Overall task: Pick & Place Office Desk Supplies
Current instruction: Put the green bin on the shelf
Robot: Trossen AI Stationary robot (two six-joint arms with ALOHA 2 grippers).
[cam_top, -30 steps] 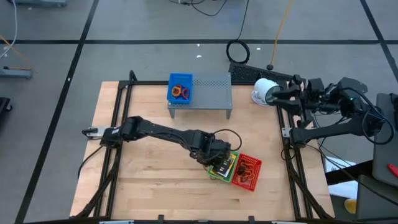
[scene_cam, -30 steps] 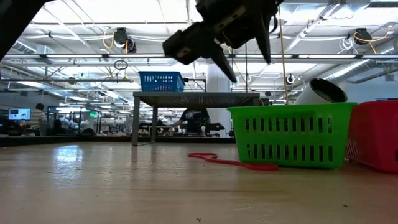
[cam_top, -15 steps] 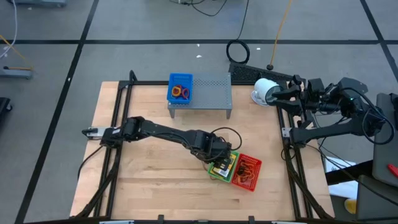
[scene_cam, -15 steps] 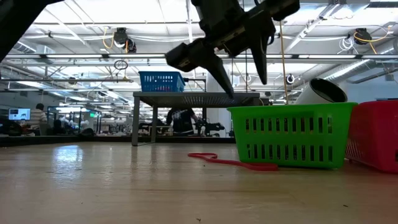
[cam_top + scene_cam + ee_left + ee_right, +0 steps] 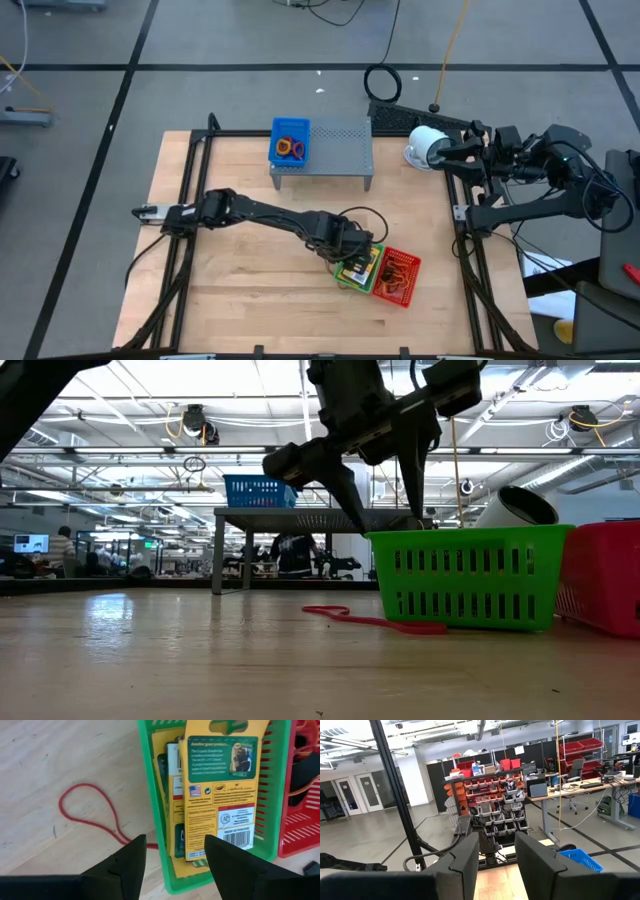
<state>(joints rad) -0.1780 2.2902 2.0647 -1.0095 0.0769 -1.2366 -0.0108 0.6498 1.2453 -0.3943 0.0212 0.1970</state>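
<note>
We see the left gripper has come down to the green basket rim, fingers spread and empty, over the yellow packets inside; right gripper waits off the surface, released.

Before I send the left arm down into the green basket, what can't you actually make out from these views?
- Packets under the top yellow packet in the green basket: left wrist view, covered by it.
- Red basket contents: tangled and too small in the high view; cut off by the edge in the left wrist view.
- Blue basket contents: high view, too small to identify.
- Left tool fingertips: low view, at the basket rim; whether they are inside cannot be told.
- Table: right wrist view faces the room.
</note>
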